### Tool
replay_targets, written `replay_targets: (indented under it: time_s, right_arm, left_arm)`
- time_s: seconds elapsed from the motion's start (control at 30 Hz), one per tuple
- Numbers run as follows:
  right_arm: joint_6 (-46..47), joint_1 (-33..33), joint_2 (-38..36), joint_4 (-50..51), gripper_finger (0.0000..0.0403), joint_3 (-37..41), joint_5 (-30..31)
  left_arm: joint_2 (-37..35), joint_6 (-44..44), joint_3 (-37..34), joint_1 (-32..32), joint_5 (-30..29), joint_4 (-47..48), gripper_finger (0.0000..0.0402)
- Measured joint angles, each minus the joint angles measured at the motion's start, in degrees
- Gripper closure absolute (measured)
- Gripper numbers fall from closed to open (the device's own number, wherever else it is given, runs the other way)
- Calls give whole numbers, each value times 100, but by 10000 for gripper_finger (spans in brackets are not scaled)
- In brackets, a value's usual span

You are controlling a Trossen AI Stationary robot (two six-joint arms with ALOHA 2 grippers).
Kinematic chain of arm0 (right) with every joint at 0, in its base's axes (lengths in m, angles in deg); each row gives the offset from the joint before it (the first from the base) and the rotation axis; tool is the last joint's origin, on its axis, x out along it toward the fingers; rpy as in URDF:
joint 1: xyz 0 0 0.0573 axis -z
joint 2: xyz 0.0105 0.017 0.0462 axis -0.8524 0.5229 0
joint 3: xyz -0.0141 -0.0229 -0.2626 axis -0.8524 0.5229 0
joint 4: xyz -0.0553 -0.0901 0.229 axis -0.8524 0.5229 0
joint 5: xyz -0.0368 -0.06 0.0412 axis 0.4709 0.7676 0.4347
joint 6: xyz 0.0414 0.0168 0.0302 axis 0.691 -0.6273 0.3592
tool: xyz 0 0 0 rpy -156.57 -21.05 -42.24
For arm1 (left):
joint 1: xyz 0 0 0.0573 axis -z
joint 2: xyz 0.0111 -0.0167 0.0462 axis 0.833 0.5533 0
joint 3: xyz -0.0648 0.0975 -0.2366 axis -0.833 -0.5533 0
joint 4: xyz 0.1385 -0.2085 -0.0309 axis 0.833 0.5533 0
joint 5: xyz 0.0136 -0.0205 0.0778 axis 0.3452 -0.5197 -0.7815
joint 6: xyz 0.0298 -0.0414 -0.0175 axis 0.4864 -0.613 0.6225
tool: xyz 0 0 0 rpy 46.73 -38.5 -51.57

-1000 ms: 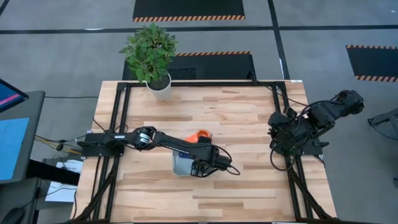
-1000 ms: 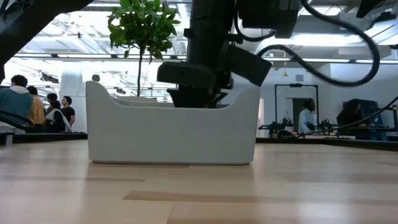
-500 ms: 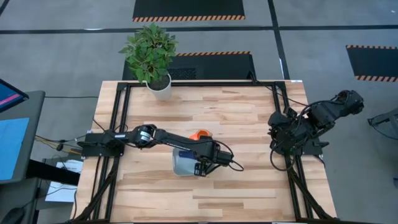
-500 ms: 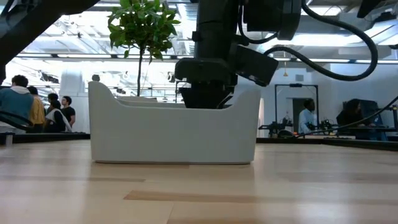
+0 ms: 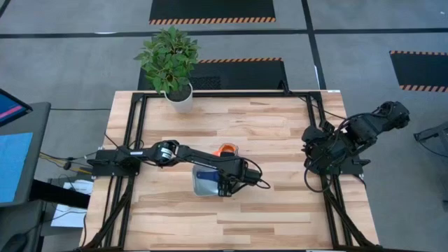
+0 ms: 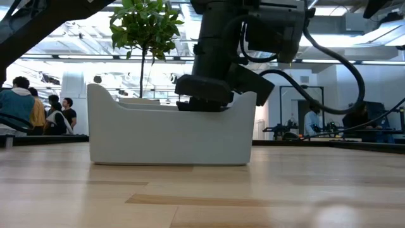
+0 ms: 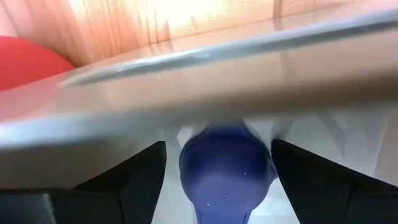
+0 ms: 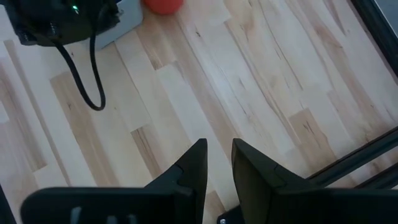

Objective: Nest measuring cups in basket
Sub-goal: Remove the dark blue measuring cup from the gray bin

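A: What do you have in front of you on the surface (image 5: 280,133)?

B: You have the basket (image 5: 203,183), a shallow pale grey-blue bin with rounded corners, near the middle of the wood. A dark blue measuring cup (image 7: 225,171) lies inside it, between your left fingers (image 7: 134,177). An orange cup (image 5: 225,150) sits just beyond the basket's far right corner; I cannot tell whether it touches.

A: And your arms?

B: Your left arm reaches from the left edge across to the basket, wrist bent down, left tool (image 5: 224,187) dipped inside the rim. Its jaws stand wide apart, either side of the blue cup, probably not gripping it. Your right tool (image 8: 217,163) waits at the right edge, folded, jaws nearly together and holding nothing.
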Motion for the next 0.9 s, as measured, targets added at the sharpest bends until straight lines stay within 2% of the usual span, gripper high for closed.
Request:
replay_targets:
  time_s: [0.17,0.3,0.43,0.6,0.67,0.9]
  right_arm:
    - [2,0,1,2,305,0,0]
    - [2,0,1,0,305,0,-1]
    - [4,0,1,0,305,0,-2]
    - [4,0,1,1,305,0,-2]
    - [4,0,1,0,305,0,-1]
    - [4,0,1,1,305,0,-2]
  left_arm:
    - [2,53,-4,-10,113,-48,137]
    - [4,47,-4,-14,129,-80,183]
    - [9,56,-5,-19,129,-98,261]
    - [15,69,-7,-19,109,-81,382]
    - [20,33,-8,-19,91,-49,391]
    - [76,-116,273,-28,22,619,380]
